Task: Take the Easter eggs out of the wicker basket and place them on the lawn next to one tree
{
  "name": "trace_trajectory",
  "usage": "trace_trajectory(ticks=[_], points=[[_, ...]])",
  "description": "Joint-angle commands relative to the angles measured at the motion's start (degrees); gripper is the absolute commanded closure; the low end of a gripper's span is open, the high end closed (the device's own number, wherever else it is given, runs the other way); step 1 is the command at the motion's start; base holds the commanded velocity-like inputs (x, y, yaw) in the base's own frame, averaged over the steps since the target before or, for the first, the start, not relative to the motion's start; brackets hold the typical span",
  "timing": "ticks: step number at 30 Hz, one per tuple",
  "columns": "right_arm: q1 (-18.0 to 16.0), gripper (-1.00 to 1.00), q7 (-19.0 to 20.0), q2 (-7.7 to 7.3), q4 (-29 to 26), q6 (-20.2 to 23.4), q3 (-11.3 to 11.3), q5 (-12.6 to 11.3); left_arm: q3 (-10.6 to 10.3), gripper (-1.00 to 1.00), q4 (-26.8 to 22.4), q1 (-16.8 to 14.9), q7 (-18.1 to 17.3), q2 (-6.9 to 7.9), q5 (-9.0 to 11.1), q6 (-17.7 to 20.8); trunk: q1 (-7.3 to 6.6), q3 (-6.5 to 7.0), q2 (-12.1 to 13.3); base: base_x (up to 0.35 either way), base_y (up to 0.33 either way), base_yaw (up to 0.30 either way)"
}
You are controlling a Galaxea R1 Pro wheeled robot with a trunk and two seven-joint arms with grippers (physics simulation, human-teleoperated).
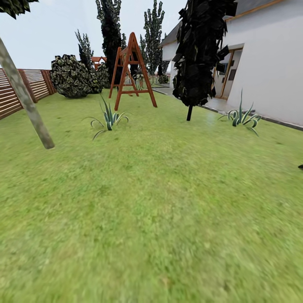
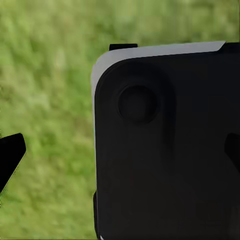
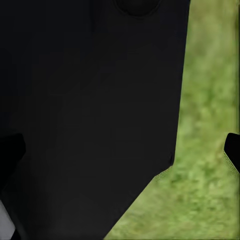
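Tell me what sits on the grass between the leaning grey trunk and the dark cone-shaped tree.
In the head view, a spiky green plant grows on the lawn between the leaning trunk and the dark cone tree; the wooden A-frame stands farther back.

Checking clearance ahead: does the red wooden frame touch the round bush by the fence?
Apart. The head view shows grass between the wooden frame and the bush.

Wide green lawn (image 1: 160, 210) stretches out flat and bright, running up to the brown slat fence (image 1: 17, 94) on the left and the white house (image 1: 269, 63) on the right — that's the garden. At the left edge, a bare grey-brown tree (image 1: 26, 100) trunk leans across, its foot planted in the grass, a scrap of dark crown above. Blurred grass shows under both wrist cameras.
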Motion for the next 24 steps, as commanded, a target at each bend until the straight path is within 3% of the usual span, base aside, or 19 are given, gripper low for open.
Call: trace_trajectory(ticks=[1, 24], points=[[0.0, -1.00, 0.0, 0.01, 0.0, -0.2, -0.1, 0.0, 0.0, -1.00, 0.0, 0.0, 0.0, 0.01, 0.0, -0.2, 0.03, -0.04, 0.0, 0.336, 0.000, 0.000], [0.0, -1.00, 0.0, 0.01, -0.1, -0.3, -0.1, 0.0, 0.0, -1.00, 0.0, 0.0, 0.0, 0.01, 0.0, -0.2, 0.03, -0.04, 0.0, 0.336, 0.000, 0.000]])
